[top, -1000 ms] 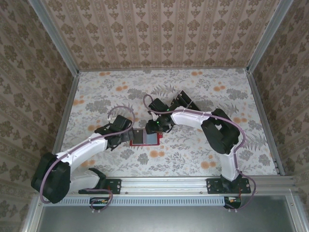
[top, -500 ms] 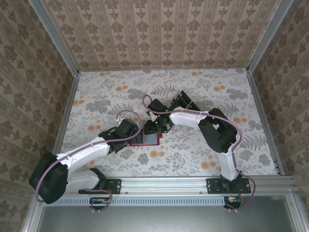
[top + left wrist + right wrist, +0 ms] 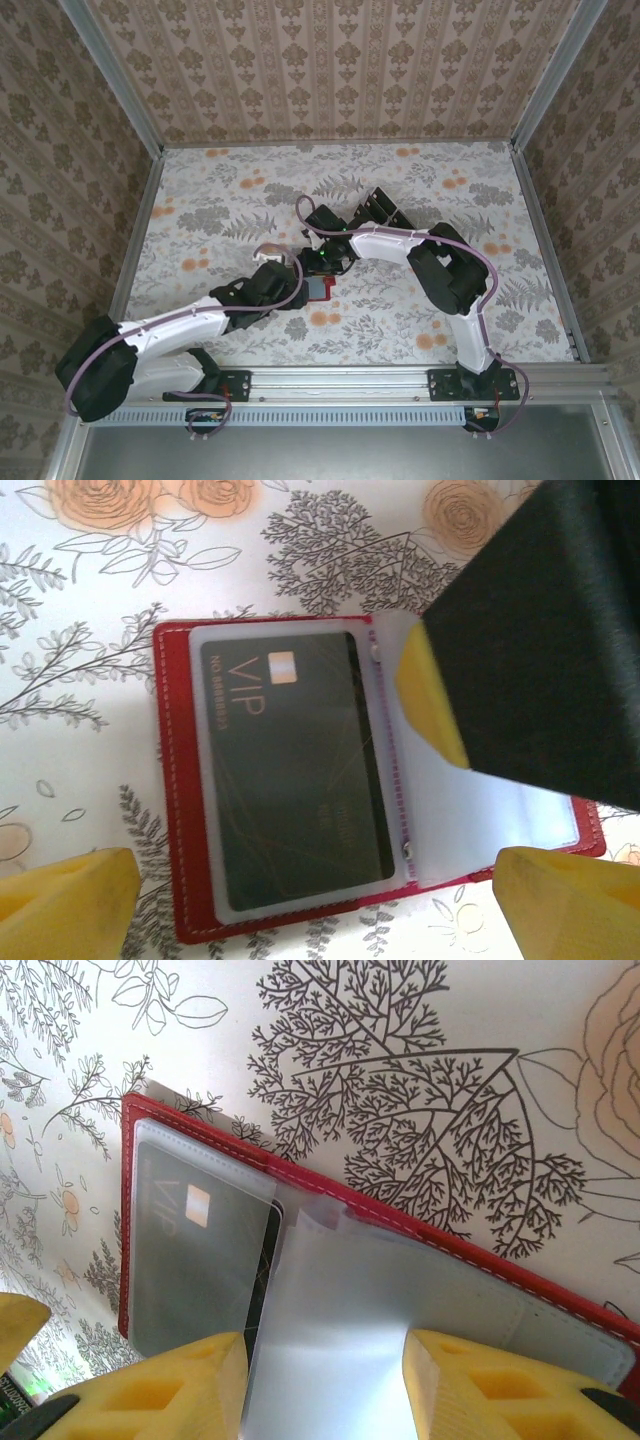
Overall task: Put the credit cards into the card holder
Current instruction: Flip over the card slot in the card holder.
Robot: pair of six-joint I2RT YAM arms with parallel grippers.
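The red card holder (image 3: 170, 780) lies open on the flowered table, and one black VIP credit card (image 3: 290, 780) sits in its left clear sleeve. My left gripper (image 3: 315, 910) hovers over it, open wide, with a yellow fingertip at each lower corner of the left wrist view. My right gripper (image 3: 325, 1390) stands open, its yellow fingers (image 3: 150, 1390) resting apart on the clear sleeve pages of the card holder (image 3: 450, 1235). The credit card (image 3: 190, 1250) shows through the plastic. From above, the card holder (image 3: 318, 291) lies under my left gripper (image 3: 295, 284) and my right gripper (image 3: 322, 265).
A dark cluster that looks like more black cards (image 3: 383, 208) sits behind the right arm at the table's middle back. Patterned walls close the table in on three sides. The right gripper's black body (image 3: 560, 630) hangs over the holder's right half.
My left arm has swung right and now sits over the holder's left side. The right gripper has stayed on the sleeves.
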